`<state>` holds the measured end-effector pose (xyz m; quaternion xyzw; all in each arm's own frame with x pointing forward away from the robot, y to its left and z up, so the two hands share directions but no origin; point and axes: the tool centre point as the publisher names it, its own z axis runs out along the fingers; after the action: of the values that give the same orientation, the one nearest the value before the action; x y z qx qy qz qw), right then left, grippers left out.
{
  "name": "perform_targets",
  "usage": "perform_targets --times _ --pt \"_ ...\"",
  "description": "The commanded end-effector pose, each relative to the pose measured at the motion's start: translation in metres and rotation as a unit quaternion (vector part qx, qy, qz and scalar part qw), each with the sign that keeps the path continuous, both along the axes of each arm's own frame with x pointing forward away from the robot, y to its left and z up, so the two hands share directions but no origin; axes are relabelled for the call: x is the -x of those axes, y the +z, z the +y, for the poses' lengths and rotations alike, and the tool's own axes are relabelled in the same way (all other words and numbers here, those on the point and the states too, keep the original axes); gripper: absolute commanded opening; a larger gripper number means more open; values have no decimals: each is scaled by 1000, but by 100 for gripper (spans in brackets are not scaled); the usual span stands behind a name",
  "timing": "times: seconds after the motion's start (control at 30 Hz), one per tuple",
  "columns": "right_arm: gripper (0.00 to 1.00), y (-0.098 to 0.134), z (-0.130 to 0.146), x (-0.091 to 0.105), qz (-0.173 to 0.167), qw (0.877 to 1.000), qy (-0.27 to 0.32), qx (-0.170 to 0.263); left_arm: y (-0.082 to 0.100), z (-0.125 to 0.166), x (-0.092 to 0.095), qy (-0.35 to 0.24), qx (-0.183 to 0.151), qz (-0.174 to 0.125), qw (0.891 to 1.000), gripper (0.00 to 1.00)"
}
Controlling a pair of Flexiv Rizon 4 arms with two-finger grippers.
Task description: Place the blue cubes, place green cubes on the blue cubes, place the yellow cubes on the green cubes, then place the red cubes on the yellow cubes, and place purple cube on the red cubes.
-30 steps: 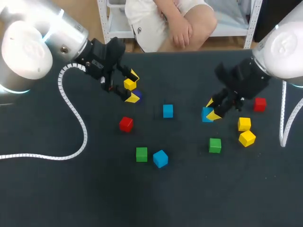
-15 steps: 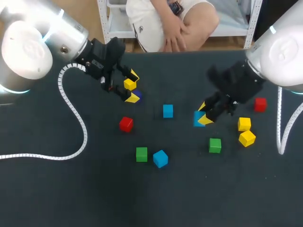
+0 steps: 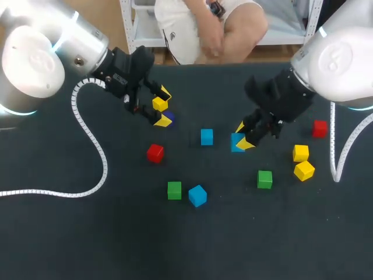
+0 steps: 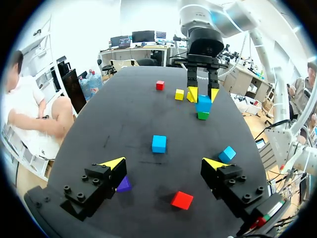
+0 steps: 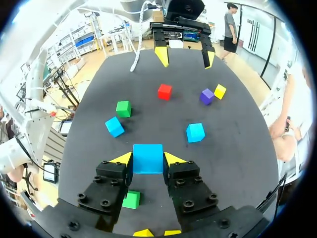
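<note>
- Three blue cubes: one blue cube (image 3: 236, 142) clamped between the right gripper's (image 3: 241, 135) fingers right of centre, a second (image 3: 206, 137) near its left, a third (image 3: 197, 195) at lower centre.
- Two green cubes (image 3: 174, 190), both in the lower middle.
- Three yellow cubes (image 3: 301, 153).
- Two red cubes (image 3: 155, 153).
- One purple cube (image 3: 169, 118), upper left.
- Left gripper (image 4: 164, 163) has its fingers apart, holding nothing.

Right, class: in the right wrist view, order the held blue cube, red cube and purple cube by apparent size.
1. held blue cube: largest, but nearest the camera.
2. red cube and purple cube: look alike, not ranked.
</note>
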<state>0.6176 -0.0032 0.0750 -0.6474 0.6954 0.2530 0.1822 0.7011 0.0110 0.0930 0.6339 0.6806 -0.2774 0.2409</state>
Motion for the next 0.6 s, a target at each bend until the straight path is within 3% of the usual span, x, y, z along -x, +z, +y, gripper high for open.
perform_targets --times 0.03,0.6 --pt "0 0 0 0 0 1000 0 0 0 0 0 0 0 0 1000 100" --pt "0 0 -2 3 2 1000 -3 -2 0 0 0 0 0 0 1000 100"
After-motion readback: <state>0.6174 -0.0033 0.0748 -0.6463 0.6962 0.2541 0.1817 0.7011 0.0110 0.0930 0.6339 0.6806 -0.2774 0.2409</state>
